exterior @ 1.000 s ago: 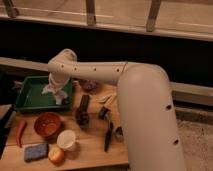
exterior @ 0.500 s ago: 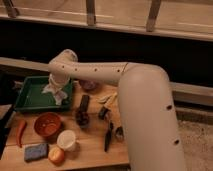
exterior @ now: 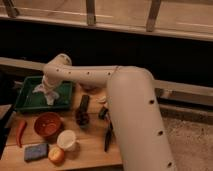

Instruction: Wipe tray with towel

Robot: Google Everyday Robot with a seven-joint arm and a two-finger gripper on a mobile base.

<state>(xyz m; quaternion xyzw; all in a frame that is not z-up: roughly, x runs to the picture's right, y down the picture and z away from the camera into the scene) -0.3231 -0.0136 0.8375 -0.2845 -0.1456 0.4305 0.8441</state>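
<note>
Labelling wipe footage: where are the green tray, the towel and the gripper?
Green plastic tray (exterior: 29, 101): camera view, bare floor.
Whitish-grey cloth towel (exterior: 39, 90): camera view, left fold.
Gripper (exterior: 50, 96): camera view, tip over tray, gripping towel.

A shallow green tray (exterior: 27, 103) lies at the wooden table's (exterior: 90, 146) back left; a crumpled whitish towel (exterior: 40, 90) hangs above it, clamped in the gripper (exterior: 49, 96).

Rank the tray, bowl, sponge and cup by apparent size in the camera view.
1. tray
2. bowl
3. sponge and cup, which look alike
The hand sits over the tray, shut on the towel.
</note>
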